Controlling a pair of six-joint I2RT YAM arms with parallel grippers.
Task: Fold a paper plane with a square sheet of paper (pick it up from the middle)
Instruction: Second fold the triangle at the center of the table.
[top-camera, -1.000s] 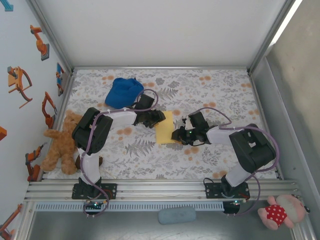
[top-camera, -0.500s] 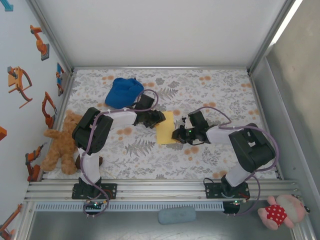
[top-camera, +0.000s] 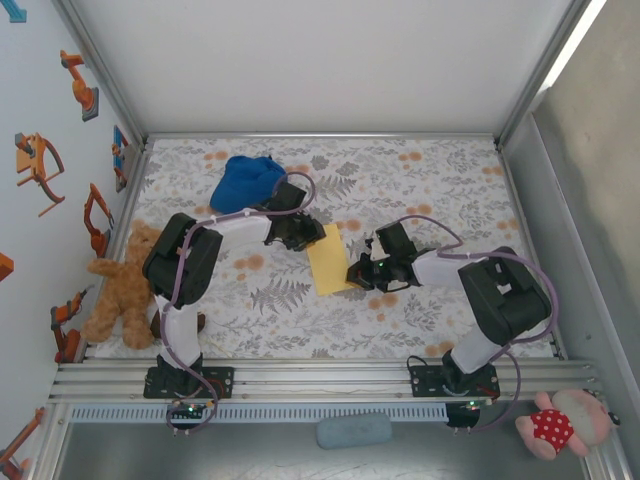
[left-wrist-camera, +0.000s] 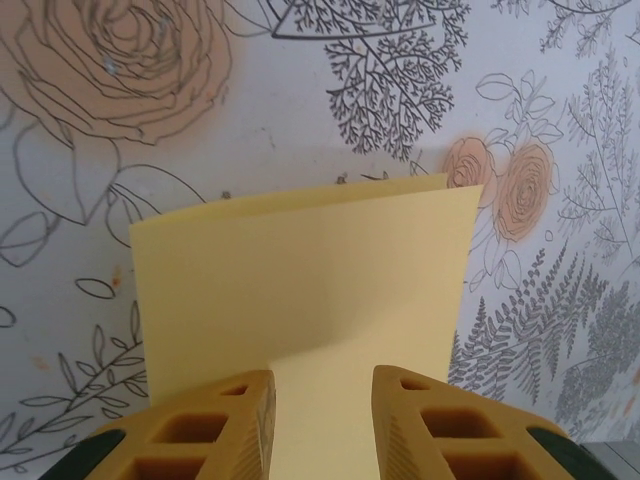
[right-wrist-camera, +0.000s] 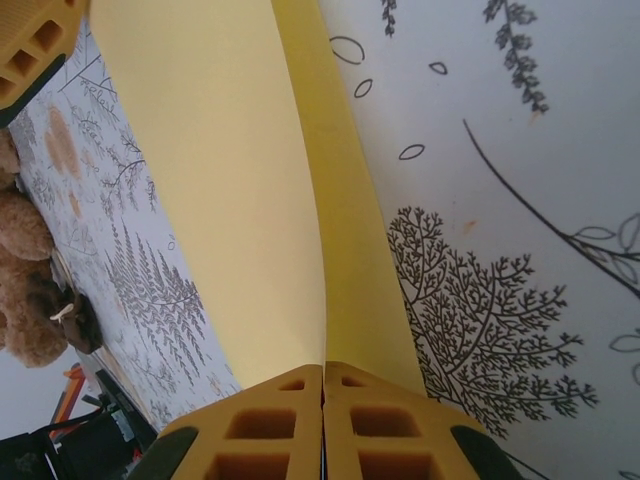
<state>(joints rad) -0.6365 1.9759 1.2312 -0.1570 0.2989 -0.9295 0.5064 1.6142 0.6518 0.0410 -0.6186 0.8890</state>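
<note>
Right wrist camera: I am clamping the right pincer (right-wrist-camera: 322, 378) tight on the folded square sheet of paper (right-wrist-camera: 240, 200), which is running up the frame's left-centre over the floral surface (right-wrist-camera: 500, 200), probably to anchor it. The left pincer (left-wrist-camera: 322, 388) is over the paper, jaws narrowly parted.

Robotics lab test cell. Evidence:
- Boxed enclosure of aluminium profile rails (top-camera: 320, 378) with white panel walls (top-camera: 320, 70).
- Left arm (top-camera: 185, 265) and right arm (top-camera: 500, 290), bolted side by side to the front rail, cables looped along both.
- Floral-print cloth (top-camera: 420, 190) as work surface.
- Cartoon robot-arm stickers (top-camera: 40, 165) on the left wall.
- Teddy bear (top-camera: 120, 290) and small plush toy (top-camera: 560, 422) at the edges.
</note>
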